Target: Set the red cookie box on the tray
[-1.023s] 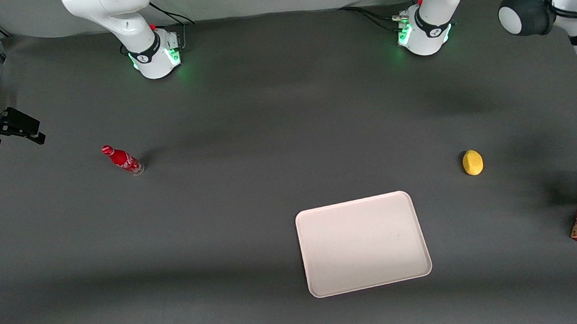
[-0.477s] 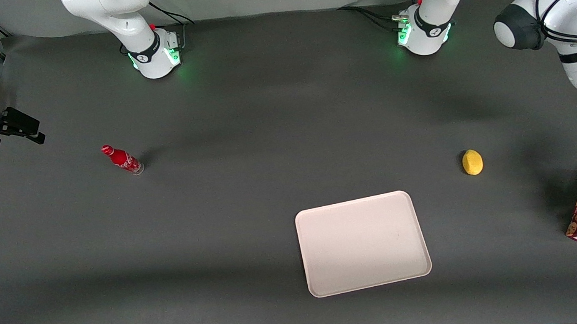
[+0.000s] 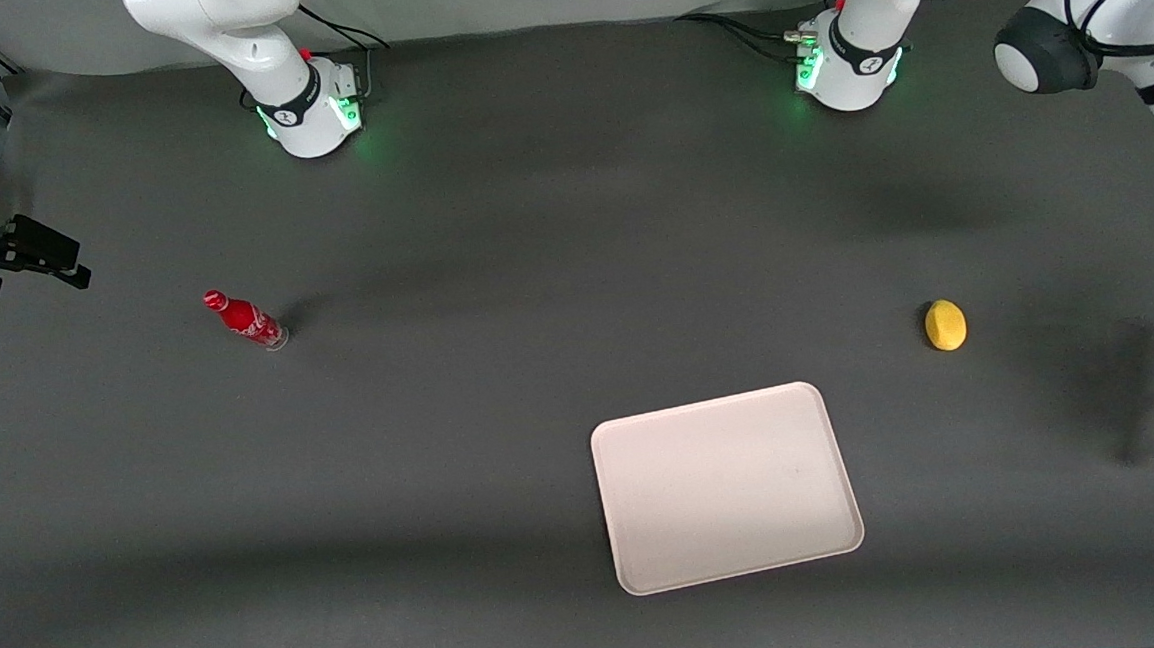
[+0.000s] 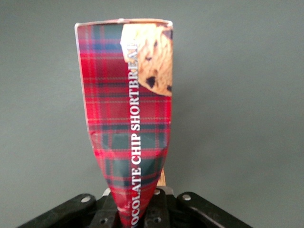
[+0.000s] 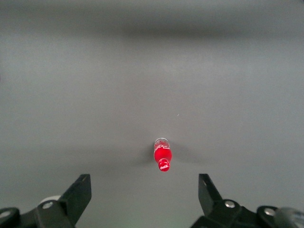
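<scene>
Plaid carton (image 4: 128, 118) in end effector (image 4: 137, 209)

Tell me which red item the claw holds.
The cookie box, pinched in the claw at the working arm's end of the table; the red bottle stands alone toward the parked arm's end.

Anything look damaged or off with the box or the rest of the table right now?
Yes: the red cookie box looks crushed where the gripper clamps it, its carton pinched narrow and creased there. It stands at the working arm's end of the table, away from the tray. The lemon and the upright red bottle look normal.
</scene>
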Motion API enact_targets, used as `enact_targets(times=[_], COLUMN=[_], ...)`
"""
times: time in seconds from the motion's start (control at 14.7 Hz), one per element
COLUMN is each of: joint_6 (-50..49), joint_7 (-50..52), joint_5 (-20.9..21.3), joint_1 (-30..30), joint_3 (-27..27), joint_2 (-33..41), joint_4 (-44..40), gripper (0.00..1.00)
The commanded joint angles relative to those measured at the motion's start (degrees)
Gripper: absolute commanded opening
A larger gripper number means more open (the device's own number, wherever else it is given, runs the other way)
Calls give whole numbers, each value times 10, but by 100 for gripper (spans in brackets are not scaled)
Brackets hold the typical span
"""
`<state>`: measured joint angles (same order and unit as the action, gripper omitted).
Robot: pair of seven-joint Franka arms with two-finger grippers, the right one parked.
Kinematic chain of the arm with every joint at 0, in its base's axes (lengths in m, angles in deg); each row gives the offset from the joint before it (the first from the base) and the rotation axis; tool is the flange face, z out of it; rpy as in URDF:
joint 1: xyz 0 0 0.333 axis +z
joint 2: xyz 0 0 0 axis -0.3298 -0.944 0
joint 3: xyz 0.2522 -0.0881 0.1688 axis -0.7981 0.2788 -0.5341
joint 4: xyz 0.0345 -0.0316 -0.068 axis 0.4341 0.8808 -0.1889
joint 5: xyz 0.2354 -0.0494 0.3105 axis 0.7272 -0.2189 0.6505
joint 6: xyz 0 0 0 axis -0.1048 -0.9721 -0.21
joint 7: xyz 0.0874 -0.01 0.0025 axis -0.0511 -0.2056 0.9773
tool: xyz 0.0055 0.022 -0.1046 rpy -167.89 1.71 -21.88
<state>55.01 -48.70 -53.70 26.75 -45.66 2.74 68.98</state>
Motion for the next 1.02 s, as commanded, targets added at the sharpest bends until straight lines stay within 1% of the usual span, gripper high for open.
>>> enact_targets(times=[0.0,0.14,0.27,0.34,0.41,0.48,0.55,0.61,0.68,0.82,0.89,0.95], joint_6=[-146,-213,-281,-311,-336,-346,-346,-343,-342,-307,-265,-217], joint_7=[146,266,401,472,537,599,656,702,746,818,851,871], joint_5=[20,21,20,20,20,23,37,61,96,178,217,241], joint_1=[-38,-69,-95,-102,-103,-103,-103,-103,-103,-104,-103,-101], joint_3=[-25,-21,-2,17,48,85,126,176,229,337,389,426], joint_2=[56,90,107,111,116,129,144,151,152,148,148,149], joint_4=[-58,-70,-109,-136,-154,-160,-159,-157,-155,-144,-107,-64], gripper=[0,0,0,0,0,0,0,0,0,0,0,0])
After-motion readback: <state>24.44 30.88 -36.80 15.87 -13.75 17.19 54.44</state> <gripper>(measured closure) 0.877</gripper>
